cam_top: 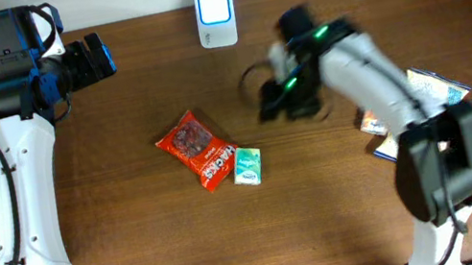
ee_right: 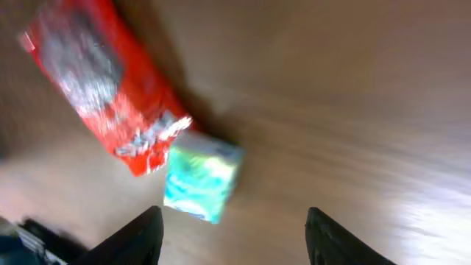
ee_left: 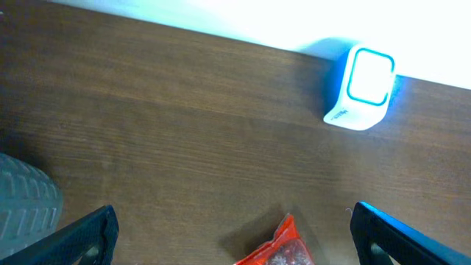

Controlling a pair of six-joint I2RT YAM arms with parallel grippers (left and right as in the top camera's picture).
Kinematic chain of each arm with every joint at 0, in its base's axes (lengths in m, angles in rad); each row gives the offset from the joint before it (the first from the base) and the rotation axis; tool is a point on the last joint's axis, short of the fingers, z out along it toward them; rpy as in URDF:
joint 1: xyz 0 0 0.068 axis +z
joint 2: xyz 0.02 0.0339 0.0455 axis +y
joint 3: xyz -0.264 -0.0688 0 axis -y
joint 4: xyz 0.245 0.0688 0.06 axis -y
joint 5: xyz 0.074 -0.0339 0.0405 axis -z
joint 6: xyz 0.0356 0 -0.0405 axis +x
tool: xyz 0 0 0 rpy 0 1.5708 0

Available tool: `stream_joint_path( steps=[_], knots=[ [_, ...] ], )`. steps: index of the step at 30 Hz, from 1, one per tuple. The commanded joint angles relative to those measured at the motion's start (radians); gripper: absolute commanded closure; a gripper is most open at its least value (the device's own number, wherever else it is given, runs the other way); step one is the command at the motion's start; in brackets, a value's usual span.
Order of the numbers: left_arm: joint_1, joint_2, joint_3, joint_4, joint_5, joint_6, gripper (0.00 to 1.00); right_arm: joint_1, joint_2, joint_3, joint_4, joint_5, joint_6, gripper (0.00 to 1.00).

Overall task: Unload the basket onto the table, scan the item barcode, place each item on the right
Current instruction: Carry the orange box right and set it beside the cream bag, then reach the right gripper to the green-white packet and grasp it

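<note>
Bare wood lies open between the scanner point(cam_top: 216, 16) at the far edge of the tabletop point(cam_top: 118, 124) and the red snack bag point(cam_top: 193, 148), which touches the green pack point(cam_top: 247, 165) mid-surface. The left end effector point(cam_top: 101, 59) gapes wide, empty; the right end effector point(ee_right: 234, 235) hangs near the pack, fingers apart, gripping nothing

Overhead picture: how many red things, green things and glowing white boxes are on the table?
Red bag: 1
Green packet: 1
Glowing white scanner: 1
Total: 3
The colourful pile on the right is partly hidden, uncounted.
</note>
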Motion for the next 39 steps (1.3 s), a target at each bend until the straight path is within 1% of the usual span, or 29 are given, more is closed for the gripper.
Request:
stream_joint_path(
  steps=[1, 5, 9, 11, 12, 14, 17, 20, 21, 23, 25, 26, 27, 30, 32, 34, 37, 39],
  knots=[
    [-0.001, 0.005, 0.002, 0.001, -0.004, 0.017, 0.01, 0.100, 0.000, -0.145, 0.105, -0.021, 0.173, 0.39],
    [-0.001, 0.005, 0.002, 0.001, -0.004, 0.017, 0.01, 0.155, 0.000, -0.243, 0.190, -0.022, 0.270, 0.39],
    [-0.001, 0.005, 0.002, 0.001, -0.004, 0.017, 0.01, 0.162, 0.000, -0.275, 0.227, -0.020, 0.293, 0.39],
    [-0.001, 0.005, 0.002, 0.001, -0.004, 0.016, 0.01, 0.161, 0.000, -0.275, 0.241, -0.013, 0.295, 0.41],
    [-0.001, 0.005, 0.002, 0.001, -0.004, 0.017, 0.01, 0.161, 0.000, -0.275, 0.251, -0.012, 0.296, 0.47],
    [-0.001, 0.005, 0.002, 0.001, -0.005, 0.017, 0.01, 0.161, 0.000, -0.275, 0.270, -0.005, 0.296, 0.56],
    [-0.001, 0.005, 0.002, 0.001, -0.004, 0.017, 0.01, 0.161, 0.000, -0.275, 0.300, 0.017, 0.318, 0.63],
    [-0.001, 0.005, 0.002, 0.001, -0.004, 0.017, 0.01, 0.161, 0.000, -0.275, 0.341, 0.017, 0.317, 0.66],
    [-0.001, 0.005, 0.002, 0.002, -0.004, 0.017, 0.01, 0.161, 0.000, -0.275, 0.349, 0.018, 0.317, 0.70],
    [-0.001, 0.005, 0.002, 0.001, -0.004, 0.017, 0.01, 0.156, 0.000, -0.275, 0.368, 0.021, 0.317, 0.83],
    [-0.001, 0.005, 0.002, 0.001, -0.004, 0.017, 0.01, 0.149, 0.000, -0.274, 0.373, 0.025, 0.316, 0.92],
    [-0.001, 0.005, 0.002, 0.001, -0.004, 0.017, 0.01, 0.143, 0.000, -0.274, 0.374, 0.024, 0.311, 0.96],
    [-0.001, 0.005, 0.002, 0.002, -0.004, 0.016, 0.01, 0.141, -0.002, -0.274, 0.373, 0.021, 0.309, 0.96],
    [-0.001, 0.005, 0.002, 0.001, -0.004, 0.017, 0.01, 0.114, -0.012, -0.268, 0.367, -0.008, 0.238, 0.96],
    [-0.001, 0.005, 0.002, 0.001, -0.004, 0.017, 0.01, 0.087, -0.028, -0.261, 0.352, -0.050, 0.164, 0.96],
    [-0.001, 0.005, 0.002, 0.001, -0.004, 0.017, 0.01, 0.055, -0.056, -0.260, 0.341, -0.135, 0.065, 0.96],
    [-0.001, 0.005, 0.002, 0.001, -0.004, 0.017, 0.01, -0.013, -0.097, -0.260, 0.336, -0.358, -0.076, 0.96],
    [-0.001, 0.005, 0.002, 0.001, -0.005, 0.017, 0.01, -0.062, -0.109, -0.260, 0.336, -0.505, -0.131, 0.96]
  ],
)
